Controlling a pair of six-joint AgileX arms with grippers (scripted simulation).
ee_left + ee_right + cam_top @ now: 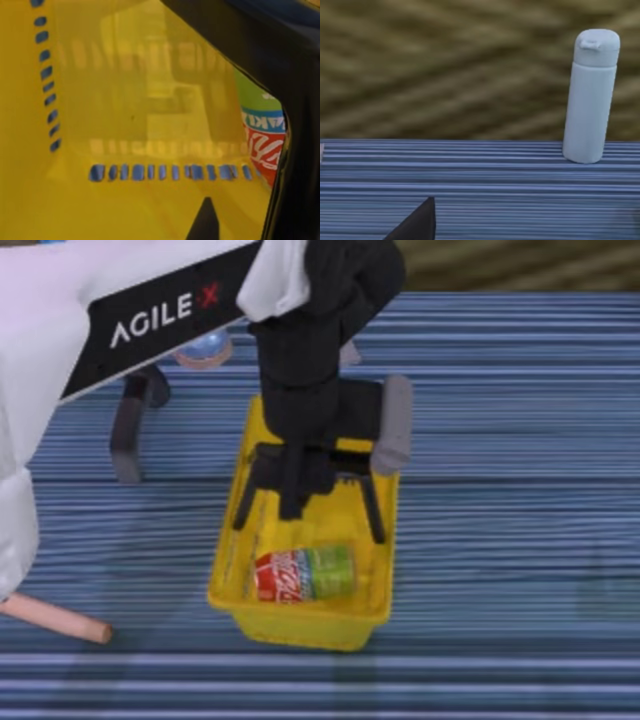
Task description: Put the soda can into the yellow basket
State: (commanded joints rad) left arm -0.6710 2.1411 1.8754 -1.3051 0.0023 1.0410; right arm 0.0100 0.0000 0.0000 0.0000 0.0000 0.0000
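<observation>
Left pincer (305,512) released, over yellow basket (378,610); soda can (304,573) lying inside, apart.

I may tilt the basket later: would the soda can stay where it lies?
Probably not. The soda can lies on its side on the yellow basket's smooth floor, so it would likely roll. The walls should stop it. The left gripper hangs above, not holding it.

Can (304,574): you have one small drinks can, red with white script on one half, lime-green on the other, lying on its side inside the basket, near its front wall. Basket (300,625): large, rectangular, yellow, slotted sides, black handles, upright on the table.
</observation>
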